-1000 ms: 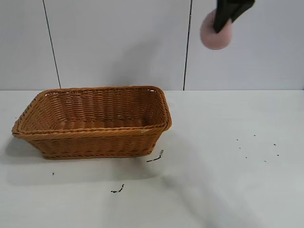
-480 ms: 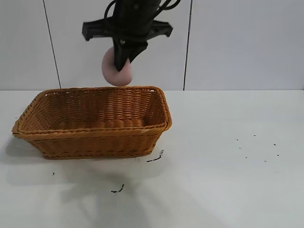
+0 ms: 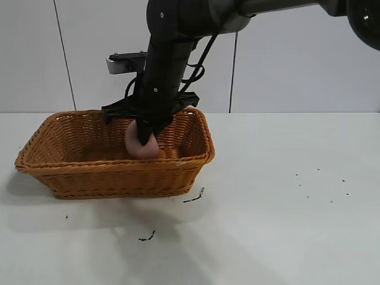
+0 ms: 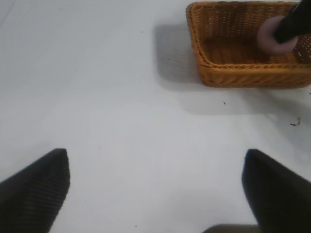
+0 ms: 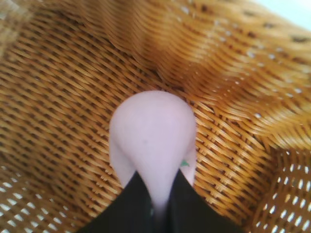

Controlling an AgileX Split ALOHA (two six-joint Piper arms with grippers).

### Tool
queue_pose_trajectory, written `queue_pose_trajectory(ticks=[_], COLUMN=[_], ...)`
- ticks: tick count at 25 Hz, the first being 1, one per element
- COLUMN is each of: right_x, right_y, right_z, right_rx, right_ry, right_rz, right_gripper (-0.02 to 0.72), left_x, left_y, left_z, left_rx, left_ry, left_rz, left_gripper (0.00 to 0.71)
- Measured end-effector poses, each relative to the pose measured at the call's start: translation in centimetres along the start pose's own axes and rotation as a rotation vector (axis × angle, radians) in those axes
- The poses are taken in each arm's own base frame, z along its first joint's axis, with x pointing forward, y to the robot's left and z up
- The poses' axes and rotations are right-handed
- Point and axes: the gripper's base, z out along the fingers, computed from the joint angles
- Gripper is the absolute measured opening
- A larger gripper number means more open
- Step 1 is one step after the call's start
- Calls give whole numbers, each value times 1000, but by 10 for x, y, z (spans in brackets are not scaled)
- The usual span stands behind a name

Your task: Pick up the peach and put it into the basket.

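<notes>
The peach [image 3: 140,145] sits low inside the basket [image 3: 89,172], toward its right half, pinched between the fingers of the right gripper [image 3: 146,139], which are closed tight on it. In the right wrist view the peach [image 5: 151,136] bulges out past the two dark fingertips [image 5: 131,201], with the woven floor of the basket [image 5: 58,97] close behind it. The right arm reaches down from above the basket's back rim. The left gripper [image 4: 155,189] hangs over bare table [image 4: 121,121], well apart from the basket, its fingers spread wide and holding nothing.

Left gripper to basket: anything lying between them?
Nothing: in the left wrist view, only bare table separates the open left gripper from the basket.
</notes>
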Motion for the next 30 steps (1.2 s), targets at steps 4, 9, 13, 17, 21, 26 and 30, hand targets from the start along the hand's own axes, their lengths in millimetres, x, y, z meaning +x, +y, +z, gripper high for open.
queue_pose_trajectory(ticks=[4, 9, 13, 17, 21, 26, 30], right_x=[-22, -48, -51, -35, -7, 23, 40], right_y=[0, -9, -48, -119, -197, -256, -285], right_z=[-42, -104, -122, -125, -137, -151, -166], right_rx=[3, 17, 71, 146, 227, 290, 324], right_ry=[-71, -207, -234, -173, -109, -73, -77], right_rz=[-19, -8, 50, 172, 310, 433, 503], right_gripper=[687, 688, 688, 691, 695, 695, 696], left_x=[0, 0, 0, 0, 0, 0, 0], left_y=[0, 0, 0, 0, 0, 0, 0], left_z=[0, 0, 0, 0, 0, 0, 0], left_rx=[0, 0, 0, 0, 0, 0, 0], left_ry=[0, 0, 0, 0, 0, 0, 0], left_rz=[0, 0, 0, 0, 0, 0, 0], left_gripper=[693, 693, 693, 693, 693, 693, 693])
